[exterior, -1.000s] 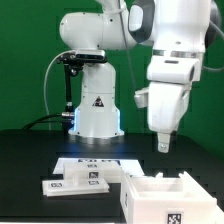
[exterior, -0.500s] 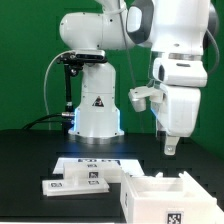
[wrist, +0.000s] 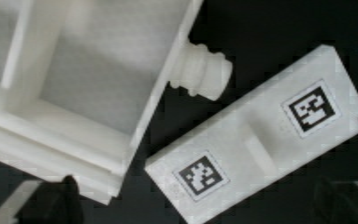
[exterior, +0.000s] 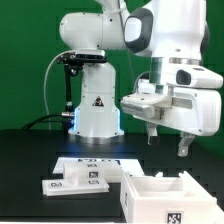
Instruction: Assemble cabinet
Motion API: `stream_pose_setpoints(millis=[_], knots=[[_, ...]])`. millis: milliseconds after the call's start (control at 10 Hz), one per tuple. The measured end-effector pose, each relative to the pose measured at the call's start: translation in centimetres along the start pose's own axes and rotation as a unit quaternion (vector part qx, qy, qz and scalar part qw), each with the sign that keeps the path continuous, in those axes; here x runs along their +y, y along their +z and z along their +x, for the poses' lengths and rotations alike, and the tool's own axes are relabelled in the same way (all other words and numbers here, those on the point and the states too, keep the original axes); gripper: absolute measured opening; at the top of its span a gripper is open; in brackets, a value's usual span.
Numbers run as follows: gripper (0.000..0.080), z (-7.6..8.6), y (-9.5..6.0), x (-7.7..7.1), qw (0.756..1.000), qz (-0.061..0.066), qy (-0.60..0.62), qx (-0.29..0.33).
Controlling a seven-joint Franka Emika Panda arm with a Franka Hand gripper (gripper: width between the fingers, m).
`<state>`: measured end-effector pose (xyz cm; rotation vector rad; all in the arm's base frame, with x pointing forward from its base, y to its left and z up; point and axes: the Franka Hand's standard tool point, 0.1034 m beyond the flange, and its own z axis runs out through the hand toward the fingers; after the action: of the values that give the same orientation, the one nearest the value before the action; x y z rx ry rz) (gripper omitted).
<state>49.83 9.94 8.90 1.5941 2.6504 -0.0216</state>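
Black worktop point(exterior: 25, 150) carries the cabinet box point(exterior: 160, 197) at the exterior view's right, a flat panel point(exterior: 88, 181) just beside it; hand point(exterior: 167, 143) hovers above, spread wide, empty, likely ready to descend

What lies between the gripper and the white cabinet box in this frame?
Nothing. In the exterior view the open gripper hangs above the cabinet box, with only empty air between them.

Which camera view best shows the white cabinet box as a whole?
The exterior view: the cabinet box shows its open top, inner walls and tagged front, though its base is cropped. The wrist view shows only part of it, close up.
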Motion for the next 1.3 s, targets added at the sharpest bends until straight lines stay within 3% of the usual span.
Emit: stream_pose_setpoints(millis=[200, 400, 800, 1000, 1300], knots=[[0.0649, -0.2, 0.2, -0.2, 0.997, 0.003, -0.078, -0.008], [0.0649, 0.9, 0.8, -1.1, 0.983, 0.015, -0.184, -0.012], [0.0649, 1.4, 1.2, -1.4, 0.982, 0.02, -0.189, -0.011], [0.0649, 2.0, 1.8, -2.3, 0.976, 0.04, -0.215, -0.01], [0.0649, 2.0, 2.8, -3.5, 0.96, 0.05, -0.276, -0.01]])
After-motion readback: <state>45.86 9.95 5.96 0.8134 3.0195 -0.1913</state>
